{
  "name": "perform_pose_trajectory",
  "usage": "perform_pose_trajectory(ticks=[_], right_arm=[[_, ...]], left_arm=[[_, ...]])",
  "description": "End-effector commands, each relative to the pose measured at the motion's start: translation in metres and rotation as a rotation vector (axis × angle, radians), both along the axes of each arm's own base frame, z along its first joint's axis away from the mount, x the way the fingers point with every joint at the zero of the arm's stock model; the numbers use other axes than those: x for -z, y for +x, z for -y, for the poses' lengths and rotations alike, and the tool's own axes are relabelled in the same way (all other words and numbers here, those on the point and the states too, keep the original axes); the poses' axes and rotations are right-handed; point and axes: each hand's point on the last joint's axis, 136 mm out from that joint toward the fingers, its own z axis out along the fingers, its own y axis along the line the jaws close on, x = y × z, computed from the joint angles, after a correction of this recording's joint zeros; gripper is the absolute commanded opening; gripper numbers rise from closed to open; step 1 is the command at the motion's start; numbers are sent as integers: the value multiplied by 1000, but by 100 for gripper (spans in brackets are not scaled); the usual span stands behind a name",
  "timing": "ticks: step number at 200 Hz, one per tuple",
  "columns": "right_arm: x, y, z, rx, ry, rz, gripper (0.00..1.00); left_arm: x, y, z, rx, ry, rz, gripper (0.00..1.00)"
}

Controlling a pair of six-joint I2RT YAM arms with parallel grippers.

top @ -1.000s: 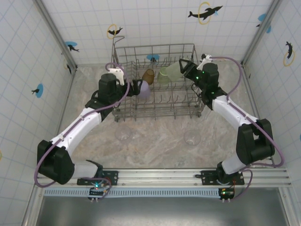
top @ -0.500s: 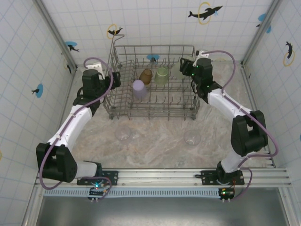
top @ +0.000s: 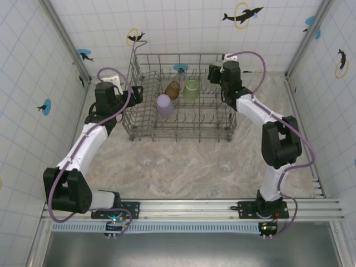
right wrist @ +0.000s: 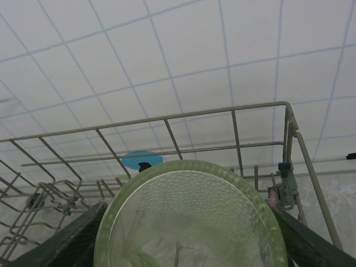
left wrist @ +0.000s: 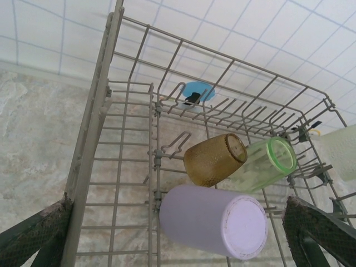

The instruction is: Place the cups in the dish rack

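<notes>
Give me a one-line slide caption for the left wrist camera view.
Open left gripper facing the dish rack, which holds a lilac cup, amber cup and green cup.

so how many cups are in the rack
3: amber cup and green cup side by side at the back, lilac cup nearer. A fourth cup, green, is in the right gripper.

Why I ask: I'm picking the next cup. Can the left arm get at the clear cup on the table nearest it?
Probably yes. Its fingers are open and empty beside the rack, and that clear cup stands alone on the table in front, nothing lying between it and the arm.
</notes>
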Motion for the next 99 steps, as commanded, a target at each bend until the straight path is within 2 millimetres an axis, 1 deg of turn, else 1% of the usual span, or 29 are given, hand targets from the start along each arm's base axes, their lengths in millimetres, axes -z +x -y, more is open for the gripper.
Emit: perform_pose_trajectory(ticks=[1,14,45,56,78,99], right_arm=[[-10,13,-3,22,-49,32,53],[-7,17,-4,26,-72,27,53],[1,27,-3,46,-115,12,53],[4,29,-2,53,-129,7,53],[9,32,0,66,-154,0,54],[20,37,1,71,-171,-17,54]], left_arm=[[-31,0,1,11,37,59,98],[-31,1,-9,-35,78,58,97],[-23,3,-33,-150,159,36,97],[-22,3,-39,-162,203,37,98],[-18,4,-46,-188,229,34,98],[-10,6,-54,-212,245,23,97]])
